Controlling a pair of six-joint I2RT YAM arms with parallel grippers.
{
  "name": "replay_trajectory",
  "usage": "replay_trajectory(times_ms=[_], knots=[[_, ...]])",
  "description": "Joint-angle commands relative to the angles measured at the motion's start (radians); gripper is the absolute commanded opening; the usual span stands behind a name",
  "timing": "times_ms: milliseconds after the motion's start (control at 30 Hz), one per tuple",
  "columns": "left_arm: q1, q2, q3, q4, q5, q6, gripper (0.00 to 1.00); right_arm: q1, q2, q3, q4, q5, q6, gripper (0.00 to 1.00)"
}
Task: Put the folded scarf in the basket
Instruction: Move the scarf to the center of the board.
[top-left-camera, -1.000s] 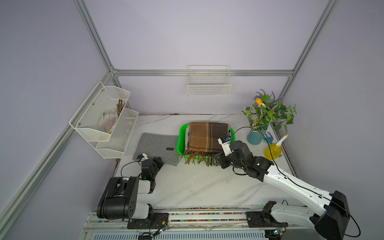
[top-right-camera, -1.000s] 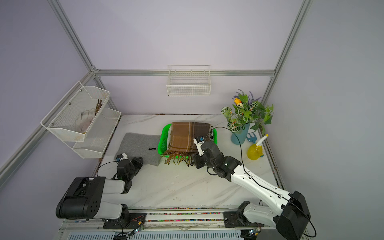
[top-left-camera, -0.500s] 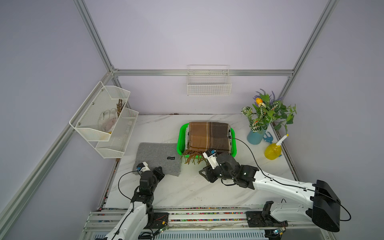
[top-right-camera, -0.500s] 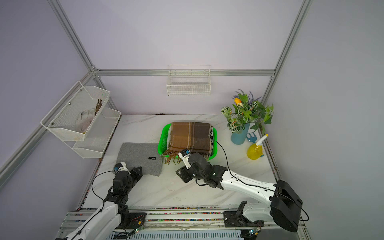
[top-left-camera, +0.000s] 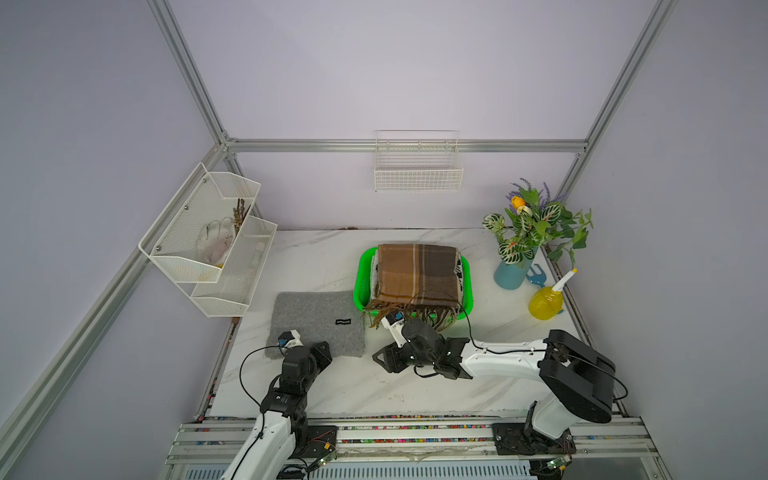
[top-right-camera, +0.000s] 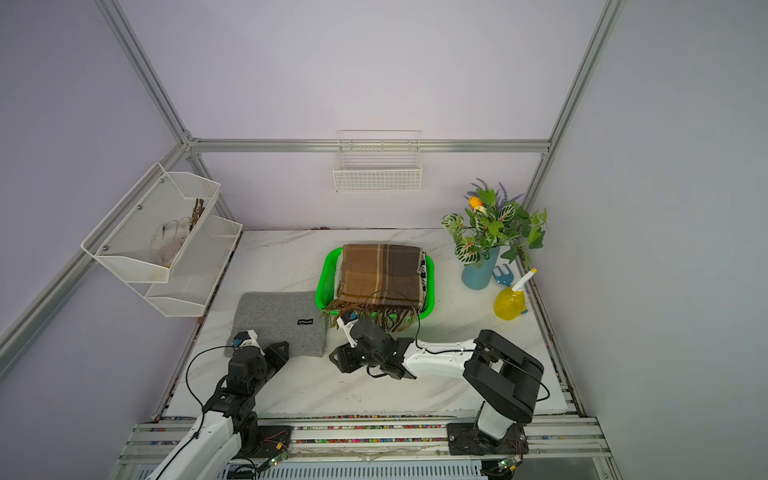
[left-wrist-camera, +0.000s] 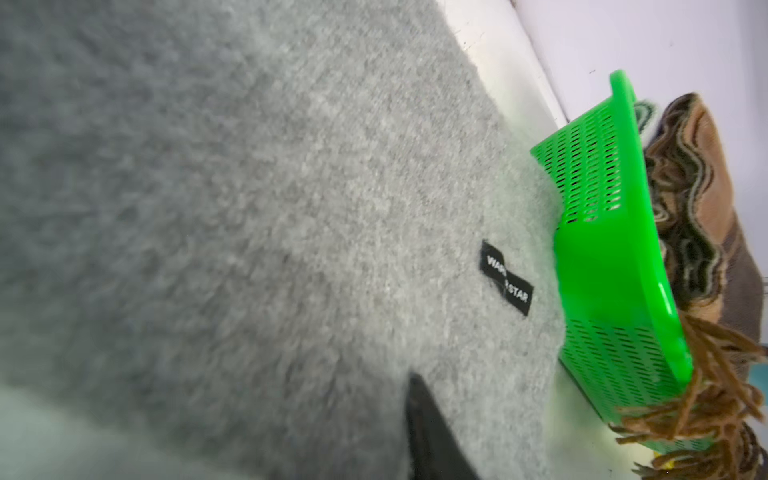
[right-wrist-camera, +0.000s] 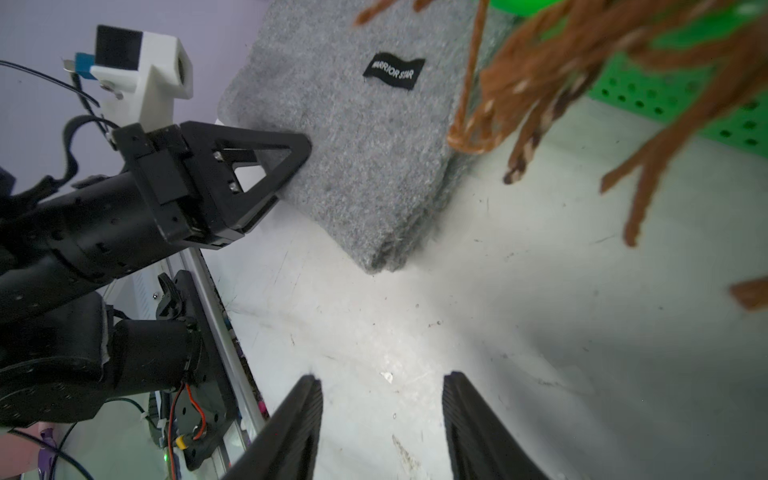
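Note:
A folded grey scarf (top-left-camera: 318, 322) (top-right-camera: 278, 322) (right-wrist-camera: 353, 145) with a black label lies flat on the marble table, left of the green basket (top-left-camera: 360, 282) (left-wrist-camera: 602, 257). A brown plaid scarf (top-left-camera: 417, 274) fills the basket, and its fringe hangs over the near rim. My left gripper (top-left-camera: 322, 351) (right-wrist-camera: 291, 174) is at the middle of the grey scarf's near edge with its jaws parted. One of its fingers (left-wrist-camera: 428, 424) lies over the cloth and the other is hidden. My right gripper (top-left-camera: 380, 361) (right-wrist-camera: 380, 382) is open and empty above bare table, in front of the basket.
A white mesh two-tier shelf (top-left-camera: 208, 241) juts from the left wall. A white wire basket (top-left-camera: 417, 166) hangs on the back wall. At the right stand a plant in a blue vase (top-left-camera: 515, 270), a yellow spray bottle (top-left-camera: 546, 301) and a small blue fork (top-left-camera: 534, 276).
My right arm has drawn back from the basket toward the front and left, its jaws widening. My left arm has drawn the grey scarf toward the front and parted its jaws.

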Motion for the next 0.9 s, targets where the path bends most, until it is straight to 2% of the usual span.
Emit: replay_trajectory(times_ms=[0,33,100,200,267,400,533,600,733,867], knots=[[-0.006,-0.004,0.055,-0.048,-0.016,0.027,0.91,-0.001,0.056,0.061,0.079,0.001,0.020,0.54],[-0.006,-0.007,0.061,-0.064,-0.005,0.031,1.00,-0.004,0.081,0.088,0.066,-0.003,0.017,0.55],[-0.006,-0.030,0.087,-0.103,0.015,0.059,1.00,-0.014,0.124,0.125,0.062,0.005,0.025,0.55],[-0.006,-0.075,0.109,-0.149,0.001,0.079,1.00,-0.037,0.158,0.112,0.170,-0.034,0.072,0.56],[-0.003,-0.100,0.136,-0.192,-0.022,0.103,1.00,-0.038,0.173,0.125,0.178,-0.018,0.074,0.56],[-0.003,-0.080,0.248,-0.279,0.016,0.155,1.00,-0.047,0.224,0.170,0.179,-0.022,0.087,0.58],[-0.005,-0.069,0.261,-0.354,0.028,0.088,1.00,-0.073,0.304,0.211,0.205,-0.041,0.116,0.58],[-0.006,-0.107,0.249,-0.326,0.090,0.036,1.00,-0.084,0.341,0.225,0.221,-0.050,0.127,0.58],[-0.008,-0.197,0.279,-0.374,0.146,-0.012,1.00,-0.091,0.391,0.254,0.236,-0.065,0.141,0.59],[-0.010,-0.217,0.241,-0.405,0.137,-0.020,1.00,-0.096,0.400,0.280,0.205,-0.043,0.128,0.59]])
